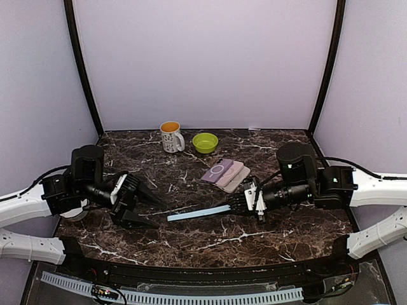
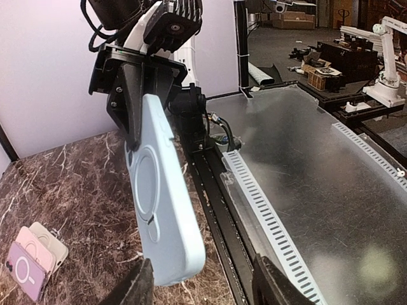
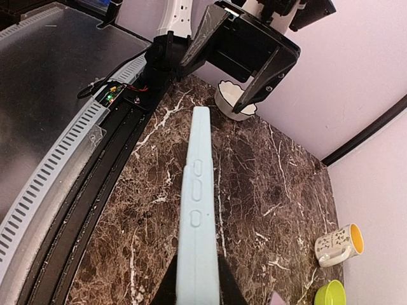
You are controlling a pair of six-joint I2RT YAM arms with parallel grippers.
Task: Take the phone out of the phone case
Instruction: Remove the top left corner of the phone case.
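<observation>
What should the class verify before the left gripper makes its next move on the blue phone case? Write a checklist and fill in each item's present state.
1. Right gripper shut on blue phone case: ok.
2. Left gripper jaws apart: ok.
3. Case's free end centred between left fingers: not ok, it sits close to one finger.
4. Phone inside the case: cannot tell, only the back and edge show.
5. Stacked cases, mug and bowl away from the held case: ok.
</observation>
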